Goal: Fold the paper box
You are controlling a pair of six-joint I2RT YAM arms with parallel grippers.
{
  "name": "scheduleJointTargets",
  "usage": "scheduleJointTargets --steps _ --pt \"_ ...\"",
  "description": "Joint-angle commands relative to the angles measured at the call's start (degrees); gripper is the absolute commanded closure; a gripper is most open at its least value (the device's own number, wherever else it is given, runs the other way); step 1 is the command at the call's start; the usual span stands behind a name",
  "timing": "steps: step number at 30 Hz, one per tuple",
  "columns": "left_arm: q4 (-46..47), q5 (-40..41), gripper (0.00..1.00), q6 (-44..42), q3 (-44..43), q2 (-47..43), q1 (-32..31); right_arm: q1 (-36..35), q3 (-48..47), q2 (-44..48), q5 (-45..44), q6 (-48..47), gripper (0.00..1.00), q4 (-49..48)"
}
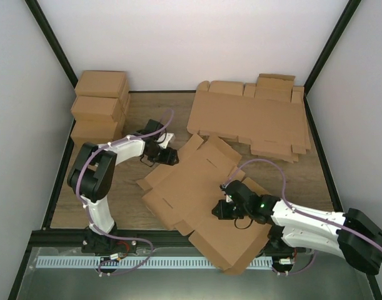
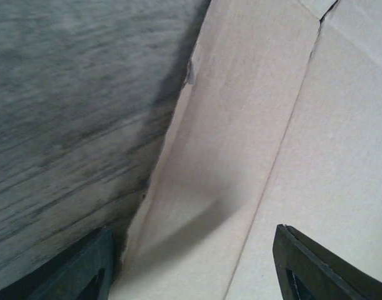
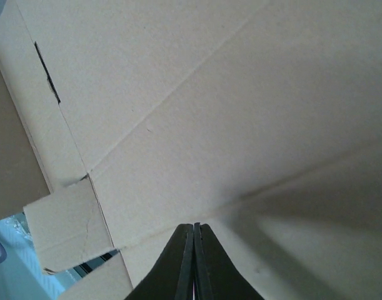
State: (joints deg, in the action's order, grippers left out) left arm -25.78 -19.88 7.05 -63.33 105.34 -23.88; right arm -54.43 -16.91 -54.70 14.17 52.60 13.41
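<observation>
The paper box (image 1: 187, 187) lies flat and unfolded in the middle of the wooden table, its near corner hanging over the front edge. My left gripper (image 1: 168, 155) is at the box's far left edge. In the left wrist view its jaws (image 2: 194, 272) stand wide apart, open, over a creased side panel (image 2: 241, 125), with one finger (image 2: 84, 272) at the panel's edge by the table. My right gripper (image 1: 221, 209) rests on the box's near right part. Its fingers (image 3: 194, 228) are shut together with nothing between them, tips against the cardboard (image 3: 209, 94).
A thick stack of flat cardboard blanks (image 1: 253, 119) lies at the back right. Three folded brown boxes (image 1: 100, 103) are piled at the back left by the wall. Bare wood (image 2: 65, 94) shows left of the box. Black frame rails border the table.
</observation>
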Motion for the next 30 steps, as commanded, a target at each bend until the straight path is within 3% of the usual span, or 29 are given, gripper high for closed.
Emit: scheduleJointTargets --steps 1,5,10,19,24,30 --pt "-1.95 -3.76 0.32 -1.47 -1.11 -0.56 -0.11 0.49 -0.13 -1.28 0.98 -1.23 0.97 -1.52" --pt "-2.78 -1.96 0.34 -0.93 -1.17 -3.1 -0.12 0.54 0.34 -1.9 0.4 -0.5 0.97 -1.76" --pt "-3.51 7.09 0.1 0.69 -0.84 -4.85 0.11 0.5 0.56 -0.72 -0.02 -0.77 0.97 -1.04" --pt "-5.05 3.09 0.1 0.78 -1.86 0.98 0.38 0.49 0.29 0.8 -0.97 -0.92 0.98 1.56" --pt "-4.97 -1.2 0.21 0.36 -1.62 2.22 0.32 0.47 0.46 3.04 -1.57 -0.91 0.98 3.61" --pt "-4.19 -7.28 0.5 -0.18 -0.27 0.13 0.39 0.54 0.82 3.51 -1.57 -0.93 0.98 4.43"
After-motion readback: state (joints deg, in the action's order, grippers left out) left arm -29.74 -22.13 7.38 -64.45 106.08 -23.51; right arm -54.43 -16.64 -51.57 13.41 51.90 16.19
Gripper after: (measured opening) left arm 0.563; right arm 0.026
